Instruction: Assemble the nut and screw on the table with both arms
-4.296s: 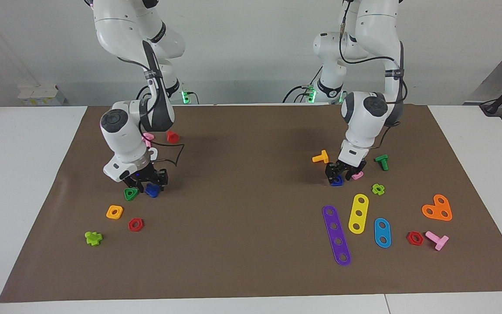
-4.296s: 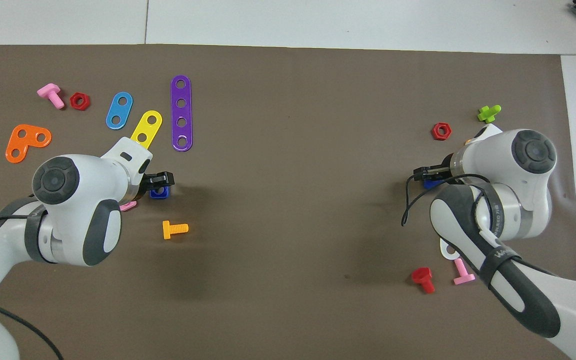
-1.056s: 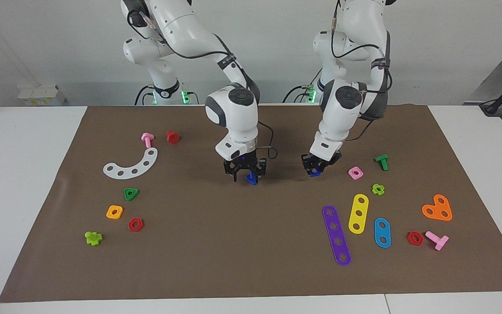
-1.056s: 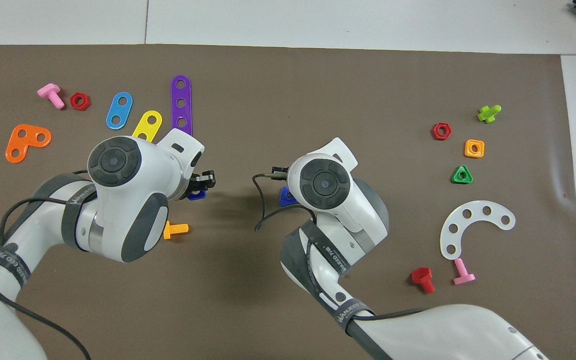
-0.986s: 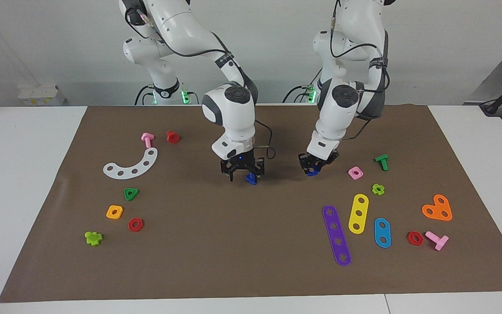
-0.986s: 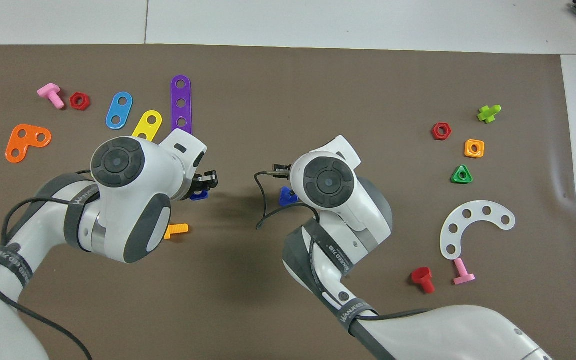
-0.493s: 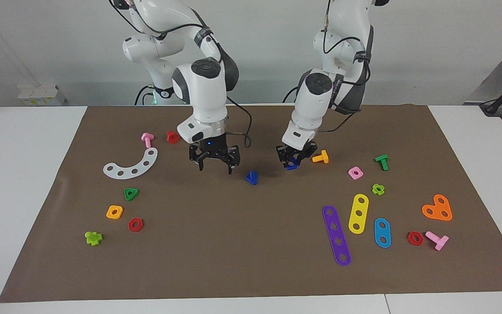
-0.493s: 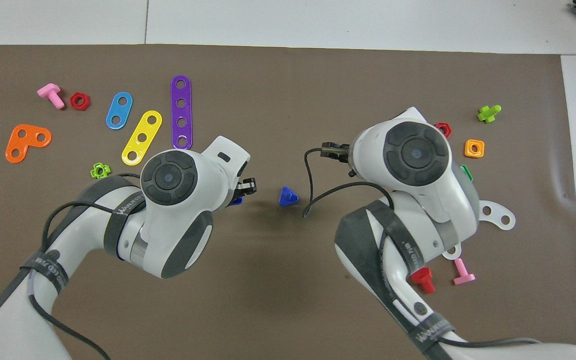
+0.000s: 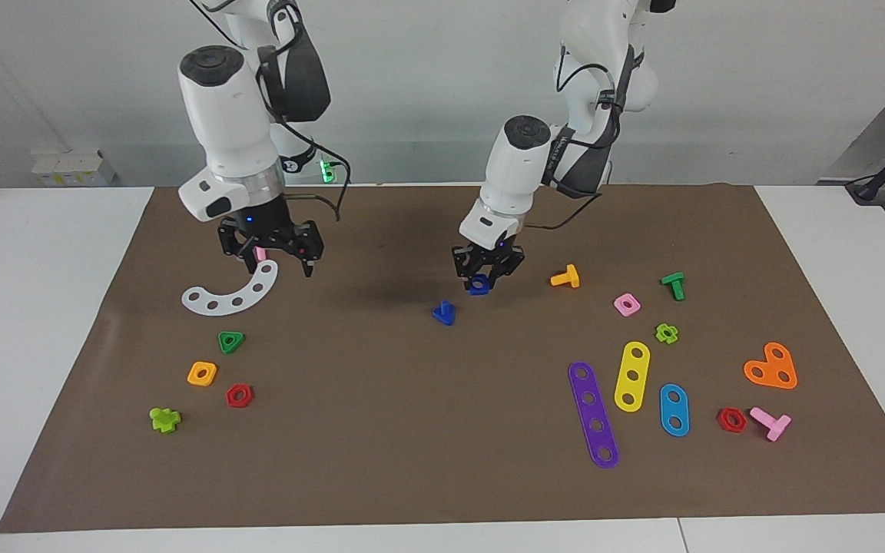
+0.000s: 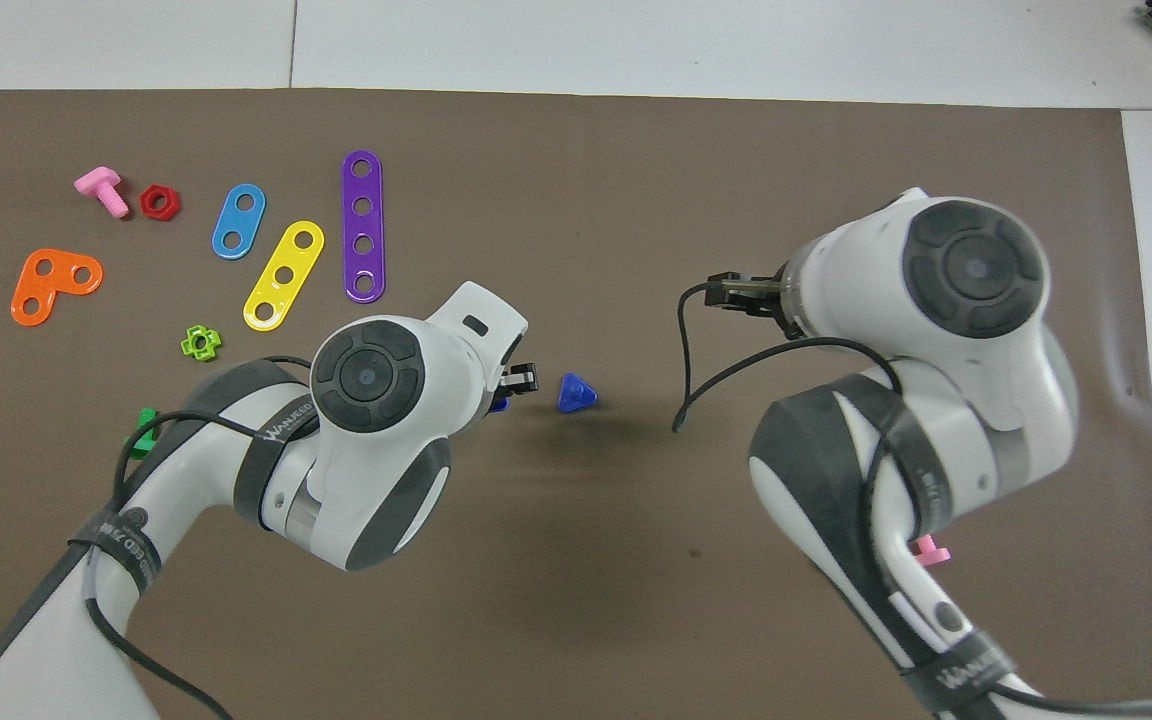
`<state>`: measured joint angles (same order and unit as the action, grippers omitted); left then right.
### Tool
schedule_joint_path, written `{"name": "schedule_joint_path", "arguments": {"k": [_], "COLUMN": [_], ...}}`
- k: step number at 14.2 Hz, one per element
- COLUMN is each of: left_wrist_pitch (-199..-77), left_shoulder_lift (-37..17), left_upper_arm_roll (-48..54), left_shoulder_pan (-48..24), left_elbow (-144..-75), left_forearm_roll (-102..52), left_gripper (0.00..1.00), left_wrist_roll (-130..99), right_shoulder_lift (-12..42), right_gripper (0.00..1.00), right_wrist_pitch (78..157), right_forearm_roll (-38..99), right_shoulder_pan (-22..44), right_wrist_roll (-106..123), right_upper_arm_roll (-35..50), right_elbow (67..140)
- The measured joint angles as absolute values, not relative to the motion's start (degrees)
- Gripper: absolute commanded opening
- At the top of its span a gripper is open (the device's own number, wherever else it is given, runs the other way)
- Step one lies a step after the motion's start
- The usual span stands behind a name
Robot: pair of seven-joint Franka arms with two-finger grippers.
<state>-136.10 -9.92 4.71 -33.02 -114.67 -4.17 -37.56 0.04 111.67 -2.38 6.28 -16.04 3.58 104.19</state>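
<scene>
The dark-blue screw (image 9: 444, 312) stands alone on the brown mat (image 9: 412, 430) near the table's middle, head down; it also shows in the overhead view (image 10: 576, 393). My left gripper (image 9: 486, 273) is shut on the dark-blue nut (image 9: 478, 286) and holds it well above the mat, close beside the screw toward the left arm's end. In the overhead view only an edge of the nut (image 10: 498, 404) shows under the left gripper (image 10: 519, 379). My right gripper (image 9: 270, 255) is open and empty, raised over a pink screw and the white curved plate (image 9: 231, 293).
An orange screw (image 9: 565, 276), pink square nut (image 9: 626, 305), green screw (image 9: 673, 286) and coloured plates (image 9: 593, 413) lie toward the left arm's end. A green triangular nut (image 9: 231, 341), orange-yellow nut (image 9: 202, 373) and red nut (image 9: 239, 395) lie toward the right arm's end.
My right gripper let go of the screw at the mat's middle, opened, rose and drew back toward its own end. My left gripper carried the nut across to beside the screw.
</scene>
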Motion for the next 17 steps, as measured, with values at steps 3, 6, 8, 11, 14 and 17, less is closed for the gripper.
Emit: {"name": "schedule_joint_path", "arguments": {"k": [3, 6, 8, 11, 14, 17], "left_wrist_pitch": [-136.5, -136.5, -136.5, -136.5, -136.5, -136.4], "left_shoulder_lift": [-11.8, -14.4, -16.6, -18.3, -18.7, -18.9], "left_upper_arm_roll": [4.7, 4.7, 4.7, 4.6, 4.3, 4.1], "left_shoulder_pan": [-34.4, -34.9, -35.4, -35.7, -35.7, -35.6], "left_elbow": [-112.1, -109.3, -107.5, -106.4, -106.4, -106.4], "left_forearm_roll": [-4.4, -4.4, -4.5, -4.5, -4.5, -4.5], "left_gripper": [0.00, 0.00, 0.00, 0.00, 0.00, 0.00], "left_wrist_roll": [-37.7, -37.9, -38.2, -38.3, -38.3, -38.3], "right_shoulder_lift": [-2.3, -2.7, -2.5, -1.2, -0.2, 0.0], "right_gripper": [1.00, 1.00, 1.00, 1.00, 1.00, 1.00], "right_wrist_pitch": [107.3, 102.8, 99.5, 94.5, 91.4, 90.3], "right_forearm_roll": [-2.4, -2.3, -2.3, -2.2, -0.9, -0.8], "right_shoulder_pan": [4.0, 2.7, 2.3, 2.3, 2.3, 2.1], "right_wrist_roll": [-11.8, -9.8, -9.7, -8.9, -7.2, -7.2], "right_upper_arm_roll": [3.4, 3.3, 3.3, 3.3, 3.3, 3.3], "right_elbow": [103.3, 99.7, 96.7, 91.9, 90.8, 91.6]}}
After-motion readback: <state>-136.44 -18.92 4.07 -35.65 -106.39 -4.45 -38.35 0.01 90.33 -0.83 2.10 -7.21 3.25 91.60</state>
